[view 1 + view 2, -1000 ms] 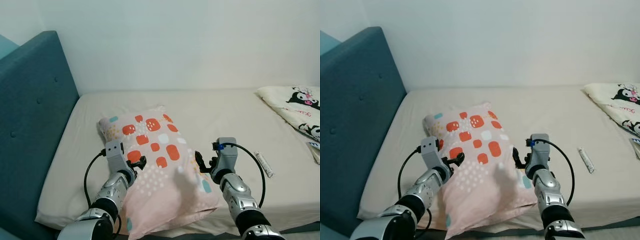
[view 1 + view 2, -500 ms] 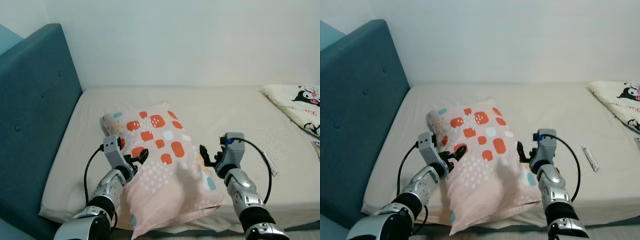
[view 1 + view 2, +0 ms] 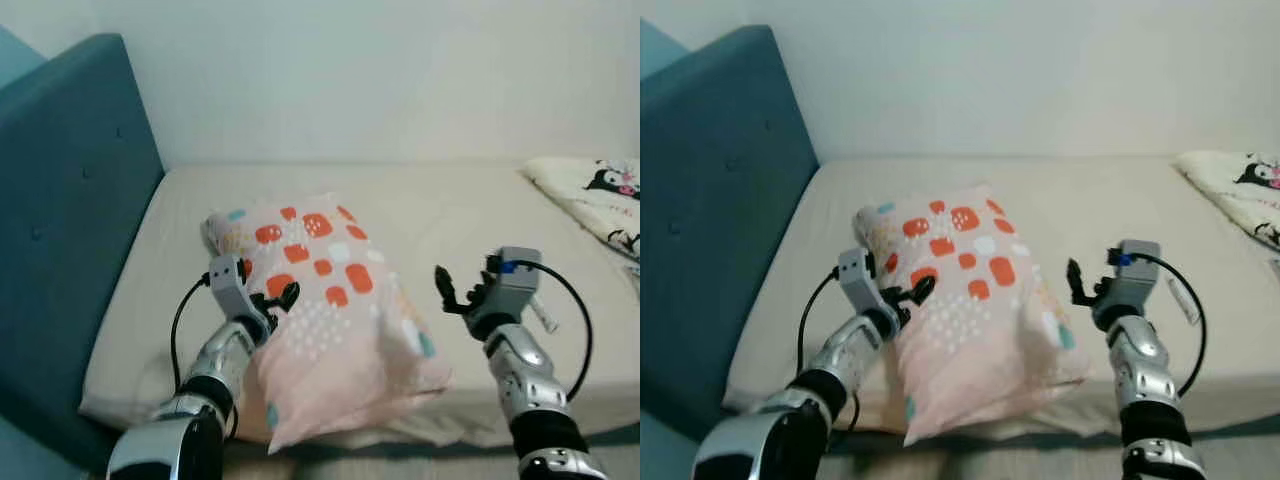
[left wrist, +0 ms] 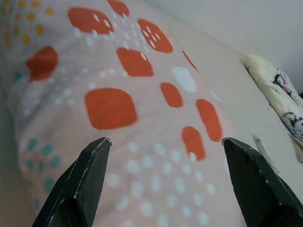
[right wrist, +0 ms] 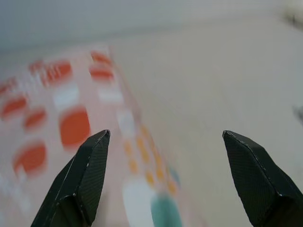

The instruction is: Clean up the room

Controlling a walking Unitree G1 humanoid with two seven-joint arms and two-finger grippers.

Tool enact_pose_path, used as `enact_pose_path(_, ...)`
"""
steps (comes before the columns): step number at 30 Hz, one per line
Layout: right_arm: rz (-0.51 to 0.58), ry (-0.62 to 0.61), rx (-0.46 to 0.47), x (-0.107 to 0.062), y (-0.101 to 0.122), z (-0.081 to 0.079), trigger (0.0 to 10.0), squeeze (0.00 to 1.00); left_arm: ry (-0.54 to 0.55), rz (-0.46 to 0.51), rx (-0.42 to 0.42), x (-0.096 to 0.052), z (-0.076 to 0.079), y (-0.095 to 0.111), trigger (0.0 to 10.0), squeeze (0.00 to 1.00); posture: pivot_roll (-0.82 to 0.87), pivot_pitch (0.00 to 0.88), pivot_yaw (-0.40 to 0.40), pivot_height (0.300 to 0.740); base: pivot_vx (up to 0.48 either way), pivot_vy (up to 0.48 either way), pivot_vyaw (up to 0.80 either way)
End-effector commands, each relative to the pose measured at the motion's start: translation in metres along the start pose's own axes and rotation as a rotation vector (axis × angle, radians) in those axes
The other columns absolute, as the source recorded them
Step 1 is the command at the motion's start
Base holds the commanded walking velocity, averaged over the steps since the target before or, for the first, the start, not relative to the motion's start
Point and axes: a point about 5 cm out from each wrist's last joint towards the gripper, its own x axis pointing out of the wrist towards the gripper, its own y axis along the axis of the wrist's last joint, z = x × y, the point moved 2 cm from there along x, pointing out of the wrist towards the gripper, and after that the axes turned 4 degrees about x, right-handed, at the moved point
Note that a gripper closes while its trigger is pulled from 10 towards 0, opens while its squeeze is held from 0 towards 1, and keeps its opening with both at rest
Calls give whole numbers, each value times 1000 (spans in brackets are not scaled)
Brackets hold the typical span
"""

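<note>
A pink pillow [image 3: 330, 310] with orange patches and white dots lies slantwise on the beige bed [image 3: 440, 220], its near end over the front edge. My left gripper [image 3: 278, 300] hovers open above the pillow's left side; in the left wrist view its fingers [image 4: 80, 184] stand wide apart over the patterned cloth [image 4: 142, 123]. Open too, my right gripper [image 3: 447, 290] hangs just off the pillow's right side, apart from it. The right wrist view is blurred, with the pillow [image 5: 71, 123] on one side and bare sheet [image 5: 203, 94] on the other.
A teal padded headboard [image 3: 60, 200] rises on the left. At the far right lies a cream blanket [image 3: 590, 190] with a black cartoon print. A small white tube [image 3: 1185, 300] lies on the sheet by my right wrist. A white wall runs behind the bed.
My right gripper has drawn back to the right, off the pillow's edge. The left gripper stays above the pillow's left side. The camera has shifted a little.
</note>
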Motion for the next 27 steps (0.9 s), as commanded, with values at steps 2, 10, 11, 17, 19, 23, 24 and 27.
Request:
enact_pose_path(2, -34, -25, 27, -7, -11, 5, 10000, 0, 53, 21, 28, 1, -9, 11, 10000, 0, 3, 74, 2, 605, 0, 0, 0)
enact_pose_path(10, -32, -2, 49, -19, -16, 0, 10000, 0, 28, 119, 6, 10, -8, 50, 10000, 1000, -4, 88, 21, 565, 0, 0, 0)
enact_pose_path(11, -21, 9, 55, -19, -14, -3, 10000, 0, 19, 126, 12, 11, -5, 54, 10000, 1000, -4, 88, 21, 555, 0, 0, 0)
enact_pose_path(17, 17, 51, 75, -19, -4, -12, 10000, 0, 20, 143, 16, 15, -1, 62, 10000, 1000, -7, 101, 33, 535, 0, 0, 0)
enact_pose_path(19, 44, 84, 88, -18, 3, -20, 10000, 0, 15, 148, 11, 17, 2, 65, 10000, 737, -8, 104, 35, 525, 0, 0, 0)
enact_pose_path(23, 81, 153, 113, -18, 16, -36, 10000, 0, -31, 115, -8, 20, 12, 60, 10000, 0, -16, 117, 37, 510, 0, 0, 0)
enact_pose_path(24, 96, 175, 117, -18, 21, -41, 10000, 0, -42, 98, -6, 20, 15, 57, 10000, 0, -19, 120, 40, 505, 0, 0, 0)
enact_pose_path(27, 143, 220, 128, -17, 37, -55, 10000, 0, -42, 46, -10, 19, 17, 43, 10000, 0, -35, 129, 51, 490, 0, 0, 0)
